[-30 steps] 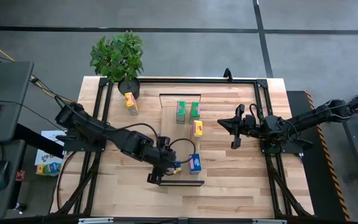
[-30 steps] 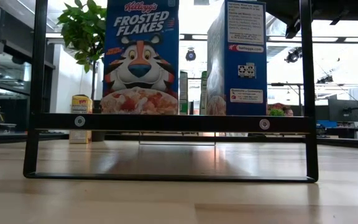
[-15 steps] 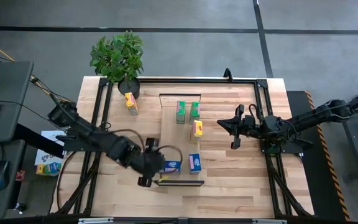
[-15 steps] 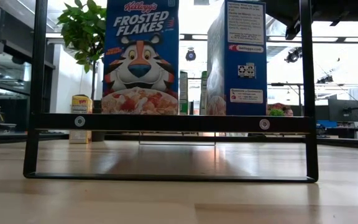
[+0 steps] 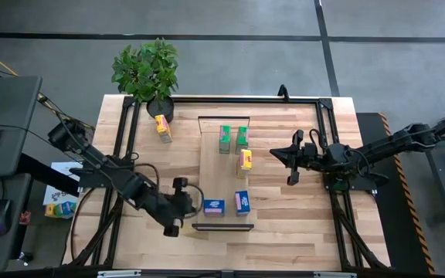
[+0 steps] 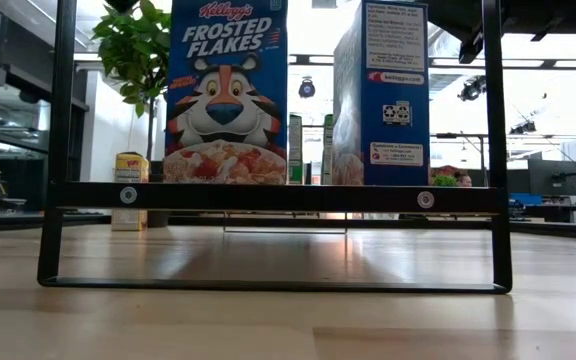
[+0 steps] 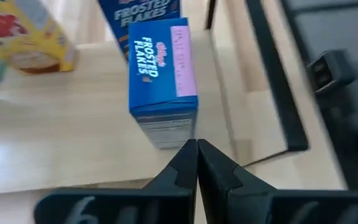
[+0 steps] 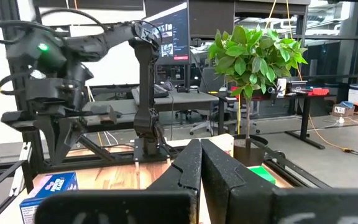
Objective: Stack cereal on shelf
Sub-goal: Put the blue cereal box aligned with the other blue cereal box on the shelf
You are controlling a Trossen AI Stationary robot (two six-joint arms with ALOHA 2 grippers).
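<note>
The shelf is a light-wood plank lying along the middle of the table. Two blue cereal boxes stand upright at its near end; the low view shows them above the black bracket. A yellow box and two green boxes stand farther along it. Another yellow box stands on the tabletop left of the shelf. My left gripper is shut just left of the nearer blue box, apart from it. My right gripper hovers shut right of the shelf.
A potted plant stands at the far left corner. Black frame rails run along both sides of the table and along its far edge. Bare wood lies between the shelf and the right rail.
My left gripper has let go of the left blue box and drawn back toward the table's left edge, its fingers coming together. The box stays upright at the shelf's near end. My right arm has kept still.
</note>
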